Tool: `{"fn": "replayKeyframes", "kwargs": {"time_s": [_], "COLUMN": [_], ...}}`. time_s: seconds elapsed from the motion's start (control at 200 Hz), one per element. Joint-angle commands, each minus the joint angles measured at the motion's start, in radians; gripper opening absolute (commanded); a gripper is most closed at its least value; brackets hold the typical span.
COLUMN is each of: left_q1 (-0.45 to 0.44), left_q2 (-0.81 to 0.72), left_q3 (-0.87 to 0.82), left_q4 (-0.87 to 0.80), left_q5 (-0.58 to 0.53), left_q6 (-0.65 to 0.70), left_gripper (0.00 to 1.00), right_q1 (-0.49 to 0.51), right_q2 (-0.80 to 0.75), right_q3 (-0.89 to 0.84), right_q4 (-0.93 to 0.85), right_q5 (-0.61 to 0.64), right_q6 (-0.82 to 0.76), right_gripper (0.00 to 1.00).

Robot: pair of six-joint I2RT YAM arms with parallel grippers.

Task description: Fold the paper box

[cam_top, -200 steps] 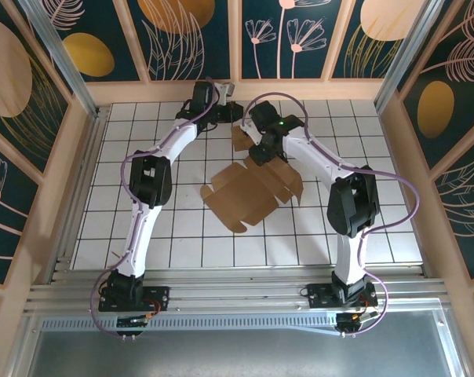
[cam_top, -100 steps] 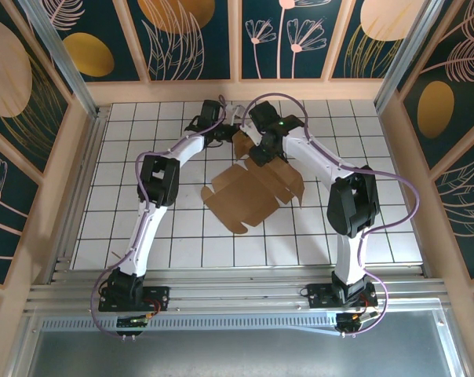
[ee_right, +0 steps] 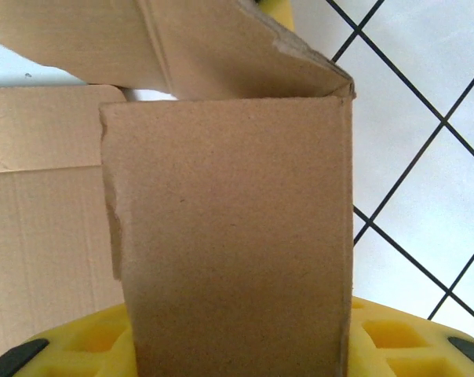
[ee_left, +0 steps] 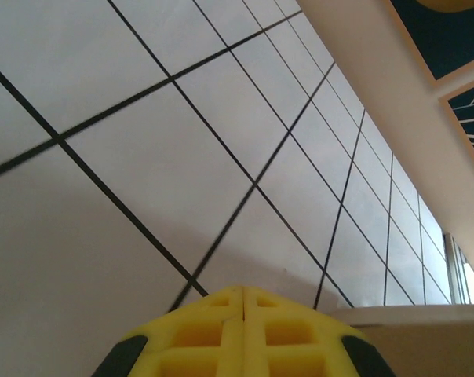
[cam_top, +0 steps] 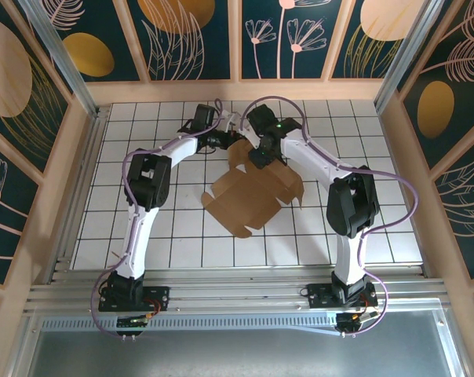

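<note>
paper box (cam_top: 249,196) flap pinched in right hand (cam_top: 257,155), left hand (ee_left: 243,308) closed nearby

The left gripper (cam_top: 234,135) comes away from the table's (cam_top: 143,228) far edge toward the paper box (cam_top: 249,196), now just beside its raised far flap (cam_top: 238,151). That flap sits slightly nearer the sheet's middle.

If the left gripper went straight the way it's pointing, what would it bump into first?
Probably the white tiled tabletop: the shut yellow left gripper seems tilted down toward it, with nothing between. Depth is hard to judge.
</note>
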Motion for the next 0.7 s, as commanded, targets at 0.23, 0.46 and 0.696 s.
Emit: {"fn": "replayKeyframes", "kwargs": {"time_s": [0.23, 0.46, 0.696], "left_q1": [-0.016, -0.016, -0.016], "left_q2": [-0.207, -0.195, -0.216], "left_q3": [-0.242, -0.143, -0.154], "left_q4": [0.053, -0.185, -0.467], "left_q5": [-0.024, -0.063, -0.118], "left_q6": [0.021, 0.108, 0.359], "left_gripper": [0.0, 0.0, 0.0], "right_q1": [0.014, 0.016, 0.017], "right_q2": [0.014, 0.007, -0.007], "right_q3": [0.004, 0.006, -0.015], "right_q4": [0.038, 0.041, 0.06], "right_q5": [0.081, 0.097, 0.121], "right_q6": [0.001, 0.005, 0.004], "right_gripper": [0.46, 0.46, 0.46]}}
